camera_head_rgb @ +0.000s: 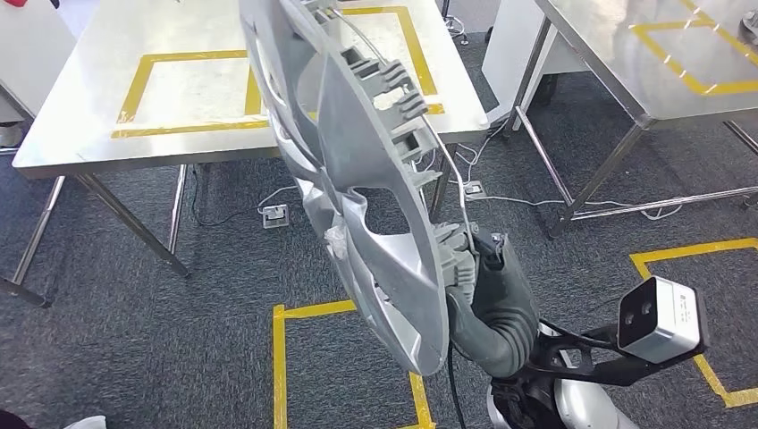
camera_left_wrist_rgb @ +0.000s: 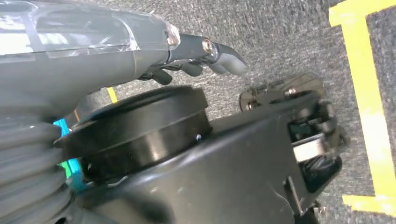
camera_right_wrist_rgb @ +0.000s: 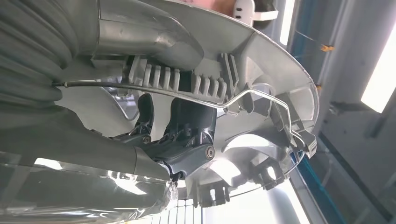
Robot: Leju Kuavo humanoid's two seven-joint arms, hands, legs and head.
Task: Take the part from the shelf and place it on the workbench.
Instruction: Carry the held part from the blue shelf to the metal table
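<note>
workbench (camera_head_rgb: 107,143): steel table with a yellow taped square, standing ahead of me; second steel table (camera_head_rgb: 626,71) off to my right; grey carpet with yellow floor tape in between.
part (camera_head_rgb: 357,206): big silver plastic wheel cover, I'm carrying it up on edge, close in front of my head camera, off the shelf and not yet on the bench.
handling: I'm judging it light but wide and unwieldy, thin plastic that flexes; clips and wire ring on the back look fragile; best grabbed at the rim or through a spoke opening.
right hand (camera_right_wrist_rgb: 182,135): gripping the part, fingers wrapping around the ribbed clips on the back near the rim.
left hand (camera_left_wrist_rgb: 196,58): hanging over carpet, fingers open, holding nothing.
views: right wrist is showing finger contact and back ribs; head is showing bench position.
</note>
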